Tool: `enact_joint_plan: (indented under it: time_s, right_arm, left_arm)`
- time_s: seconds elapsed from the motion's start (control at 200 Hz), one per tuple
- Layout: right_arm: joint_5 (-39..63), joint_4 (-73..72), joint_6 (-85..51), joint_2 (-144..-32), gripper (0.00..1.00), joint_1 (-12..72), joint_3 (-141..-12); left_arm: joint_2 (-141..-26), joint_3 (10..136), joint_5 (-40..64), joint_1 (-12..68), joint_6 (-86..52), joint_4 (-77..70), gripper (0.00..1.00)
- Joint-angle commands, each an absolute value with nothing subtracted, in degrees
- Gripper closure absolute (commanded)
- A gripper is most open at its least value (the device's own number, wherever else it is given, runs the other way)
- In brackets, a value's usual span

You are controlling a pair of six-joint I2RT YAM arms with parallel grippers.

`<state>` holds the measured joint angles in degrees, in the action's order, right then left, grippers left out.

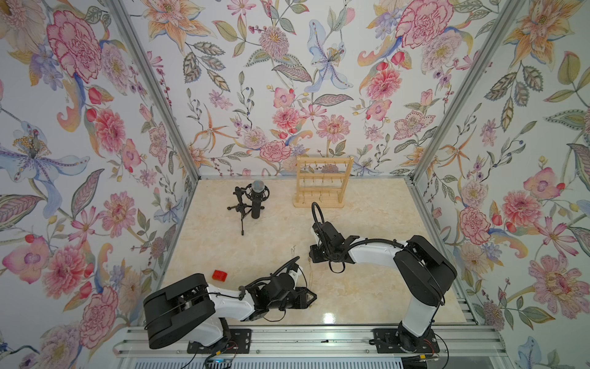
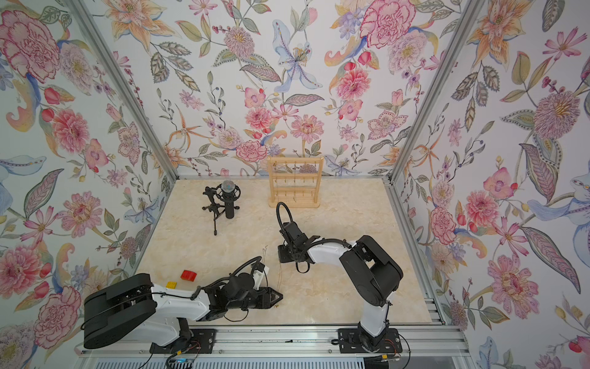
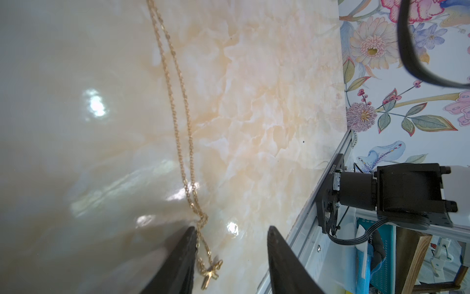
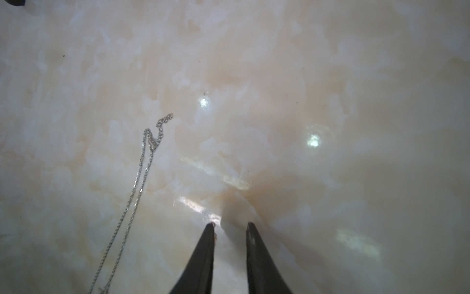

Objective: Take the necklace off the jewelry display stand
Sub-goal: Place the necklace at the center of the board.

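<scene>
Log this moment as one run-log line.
necklace: off stand, flat on table | left fingers: open beside pendant | right fingers: open, empty

Both top views stare down from high up at the same whole worktop [image 1: 367, 223]; wrist cams skim it close.

The marble-patterned table [image 1: 365, 280] carries the jewelry display stand [image 1: 322, 182], 1 microphone [image 1: 257, 199] on a tripod [image 1: 241, 212], 1 red block [image 1: 219, 275], 1 yellow block [image 2: 171, 284], 1 gold necklace [image 3: 183, 127] and 1 silver necklace, lying flat.

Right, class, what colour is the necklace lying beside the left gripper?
The necklace is gold; best seen in the left wrist view.
</scene>
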<state>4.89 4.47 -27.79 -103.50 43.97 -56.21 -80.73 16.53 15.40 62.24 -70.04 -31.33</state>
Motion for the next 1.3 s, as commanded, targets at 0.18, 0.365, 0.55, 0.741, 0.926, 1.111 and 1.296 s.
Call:
enact_joint_plan:
  time_s: [0.18, 0.365, 0.55, 0.741, 0.926, 1.111, 1.296]
  right_arm:
    - [3.42, 3.30, -27.25, -101.02, 0.73, 42.90, -55.73]
    - [3.05, 1.91, -27.51, -99.29, 0.72, 42.54, -54.27]
    - [2.62, 0.02, -27.60, -96.94, 0.70, 42.14, -52.27]
    - [1.39, -2.63, -28.11, -93.52, 0.67, 41.53, -49.42]
    - [0.20, -9.29, -29.53, -87.24, 0.63, 40.29, -43.25]
    - [-2.21, -14.34, -29.47, -78.73, 0.57, 38.30, -36.58]
    - [-3.67, -18.13, -29.24, -69.47, 0.50, 34.37, -29.91]
  left_arm:
    - [-80.35, 17.83, 9.52, 63.59, -67.38, -18.72, 0.41]
    - [-79.68, 19.25, 7.83, 64.33, -66.56, -15.94, 0.26]
    - [-78.76, 19.90, 6.67, 65.04, -66.10, -15.14, 0.13]
    - [-76.99, 20.86, 5.24, 65.76, -65.07, -14.73, 0.07]
    - [-73.98, 21.88, 3.59, 66.43, -63.26, -14.78, 0.04]
    - [-68.28, 22.59, 0.47, 66.45, -60.30, -14.03, 0.01]
    - [-63.42, 27.35, -4.12, 66.36, -53.80, -7.08, 0.01]
